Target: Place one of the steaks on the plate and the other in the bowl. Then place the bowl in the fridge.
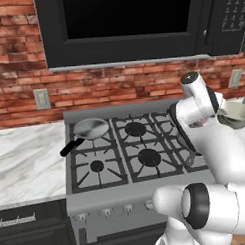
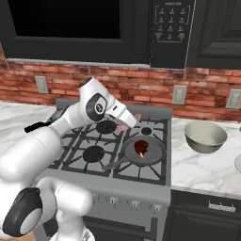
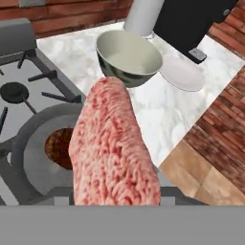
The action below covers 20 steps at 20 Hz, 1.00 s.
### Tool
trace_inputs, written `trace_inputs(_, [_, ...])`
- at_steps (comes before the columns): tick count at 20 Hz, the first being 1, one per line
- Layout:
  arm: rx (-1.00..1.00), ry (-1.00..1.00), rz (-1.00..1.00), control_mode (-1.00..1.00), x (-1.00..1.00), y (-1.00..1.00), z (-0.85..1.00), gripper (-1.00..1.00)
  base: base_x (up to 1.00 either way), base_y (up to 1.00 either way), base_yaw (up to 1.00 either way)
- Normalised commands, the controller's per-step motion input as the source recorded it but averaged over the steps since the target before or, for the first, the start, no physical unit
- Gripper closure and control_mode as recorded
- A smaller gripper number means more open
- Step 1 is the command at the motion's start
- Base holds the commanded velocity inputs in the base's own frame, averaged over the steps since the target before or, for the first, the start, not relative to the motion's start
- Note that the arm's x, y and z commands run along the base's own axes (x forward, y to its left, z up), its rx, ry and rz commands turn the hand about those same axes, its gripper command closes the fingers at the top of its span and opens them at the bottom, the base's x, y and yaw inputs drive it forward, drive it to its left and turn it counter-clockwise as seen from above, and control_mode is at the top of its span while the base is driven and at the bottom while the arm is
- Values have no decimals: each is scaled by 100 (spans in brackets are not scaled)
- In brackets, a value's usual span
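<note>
Raw steak point(image 3: 115, 153) pinched in end effector point(image 2: 126, 123) over pan point(image 2: 141, 151), bowl point(image 3: 128, 57) & plate point(image 3: 182, 74) beyond; no legible writing.

left base: behind-left of arm, looks forward-down over stove point(image 1: 130, 149) | right base: behind-right, same stove, plus bowl point(image 2: 205, 136) right of gripper point(image 2: 126, 123) | hand: very near, along gripper; steak point(image 3: 112, 153) close ahead, bowl point(image 3: 128, 57) and plate point(image 3: 182, 74) beyond | shared: stove, bowl

No readable text. Microwave keypad point(image 2: 169, 23) has small pale marks on btns, too blurry to read. No labels or brands elsewhere.
</note>
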Motion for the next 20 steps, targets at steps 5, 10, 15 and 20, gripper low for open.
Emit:
trace_inputs(5, [0,1,-11,-100,0,-92,0,100,0,0,0])
trace_inputs(10, [3,-2,-2,-100,0,-70,0,100,0,0,0])
trace_inputs(15, [11,-13,0,-100,0,-53,-4,100,0,0,0])
trace_inputs(20, [2,-5,12,-100,2,-31,-7,100,0,0,0])
